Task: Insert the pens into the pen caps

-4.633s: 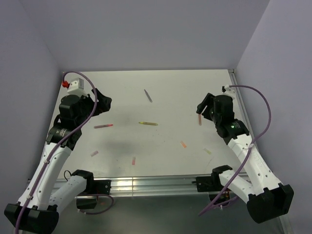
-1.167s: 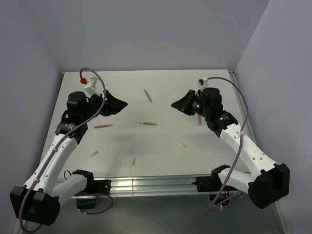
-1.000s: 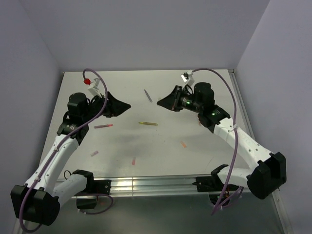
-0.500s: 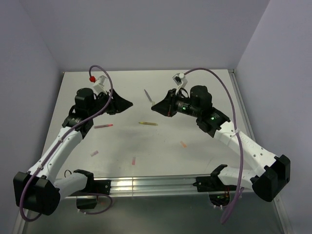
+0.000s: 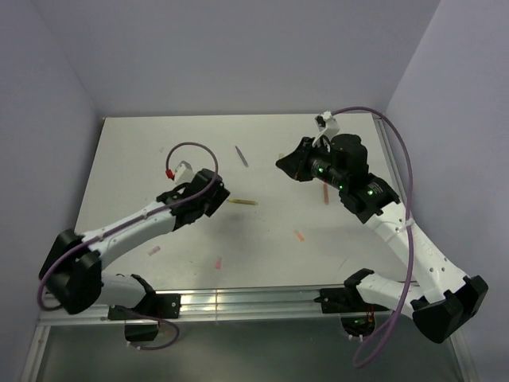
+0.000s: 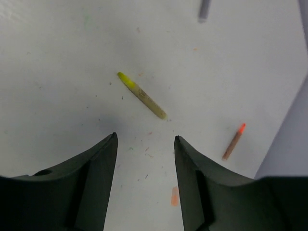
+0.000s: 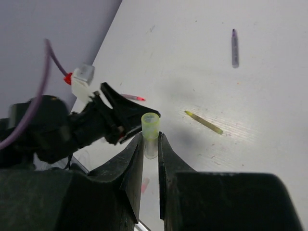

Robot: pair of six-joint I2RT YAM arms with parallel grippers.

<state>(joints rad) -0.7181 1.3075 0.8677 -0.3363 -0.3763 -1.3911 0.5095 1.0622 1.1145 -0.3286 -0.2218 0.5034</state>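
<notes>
Nothing is capped yet, so all four pairs are left to do. The first pair is only being set up.

The right gripper (image 7: 150, 140) is nearly closed. It pinches the short pale yellow plastic cap (image 7: 150, 126) by its lower half, with the open mouth pointing away from the wrist, and holds it in the air above the white table (image 5: 159, 143).

The left gripper (image 6: 145, 139) is roughly half open and empty. Its fingers straddle bare table just short of the thin yellow marker pen (image 6: 142, 95) and do not touch it. The wrist view is too poor to show how high the fingers hang, probably low.

The rest lies loose and apart:
- The dark grey-purple pen stick (image 5: 242, 156) is at the far middle.
- The orange-red pen stick (image 5: 325, 193) is by the right arm.
- The stubby orange cap (image 5: 300, 235), stubby pink cap (image 5: 218, 262) and stubby pale purple cap (image 5: 153, 250) are toward the near edge.
- The pink-red pen stick (image 7: 132, 97) shows only as a sliver behind the left gripper in the right wrist view. The left arm hides it from above.

Likely next comes the grasp on the yellow marker pen, then mating it with the held cap.
</notes>
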